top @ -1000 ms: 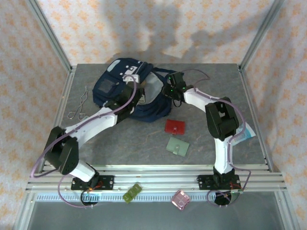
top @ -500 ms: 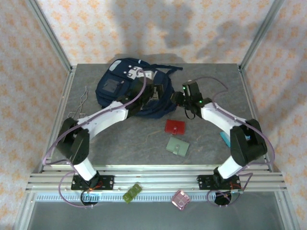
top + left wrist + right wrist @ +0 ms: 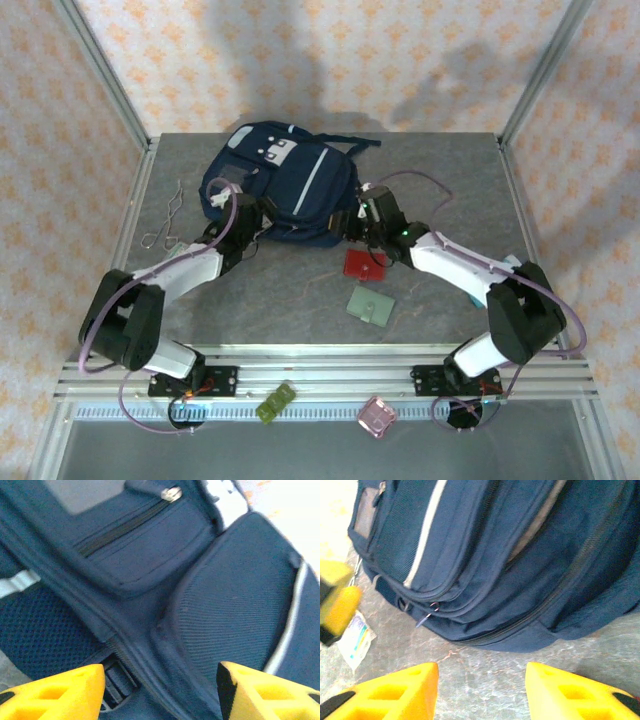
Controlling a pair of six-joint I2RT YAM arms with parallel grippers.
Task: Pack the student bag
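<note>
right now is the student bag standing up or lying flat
Lying flat. The student bag rests on the table with its striped front and patches facing up; the right wrist view shows its edge on the tabletop.

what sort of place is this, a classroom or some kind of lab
Most likely a robot lab test cell, not a classroom: a grey table boxed in by aluminium frame posts and patterned backdrop walls, with two robot arms bolted to a rail at its near edge.

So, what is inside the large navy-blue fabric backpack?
Its inside is hidden. The navy-blue backpack lies on the grey table with a zip partly open, but fabric covers any contents.
</note>
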